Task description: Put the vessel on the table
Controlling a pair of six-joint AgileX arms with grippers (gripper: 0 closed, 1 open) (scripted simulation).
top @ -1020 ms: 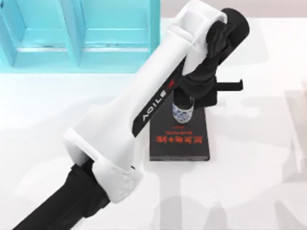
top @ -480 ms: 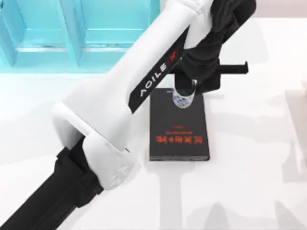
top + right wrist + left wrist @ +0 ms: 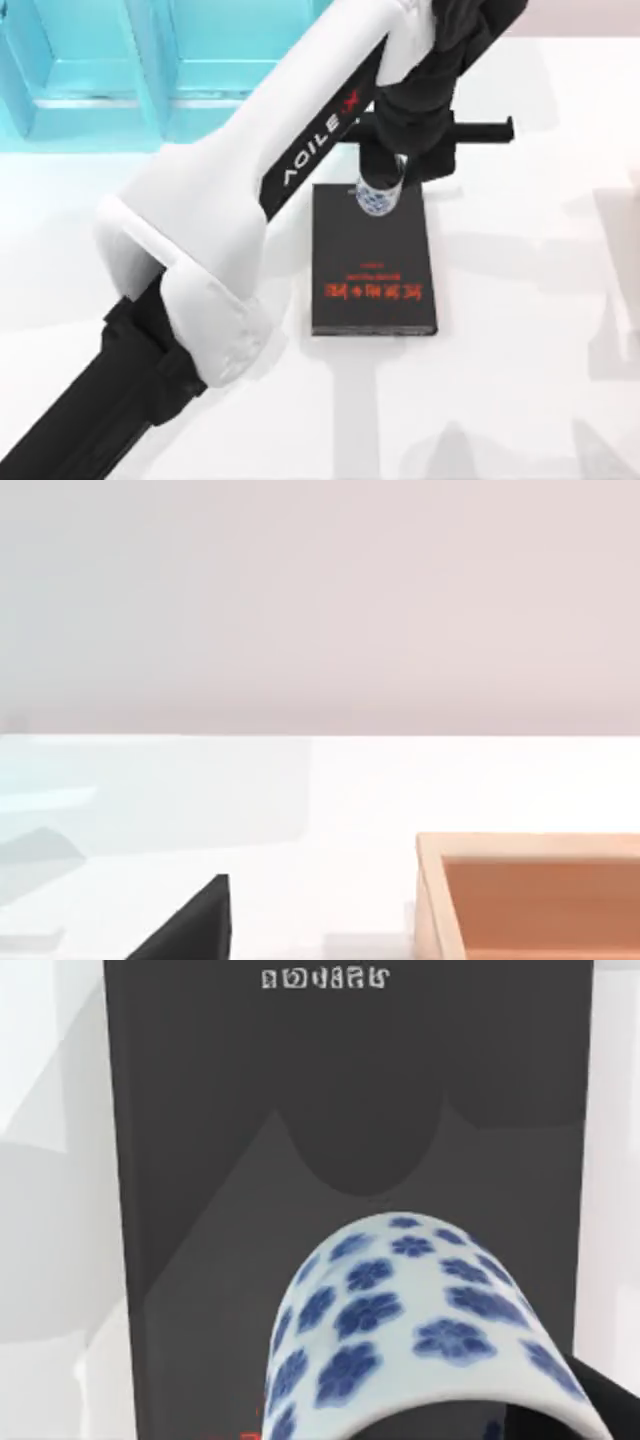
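Hidden: our left arm is covering the vessel's top and our left gripper's fingers | Vessel: hanging right under that gripper, over the far edge of the black book, above the table | Grip: clamped around the vessel | Pose: left arm is reaching diagonally over the table

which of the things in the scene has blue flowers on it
The small white cylindrical porcelain cup, held by the left gripper above the far end of the black book with red lettering. The turquoise shelf unit is plain.
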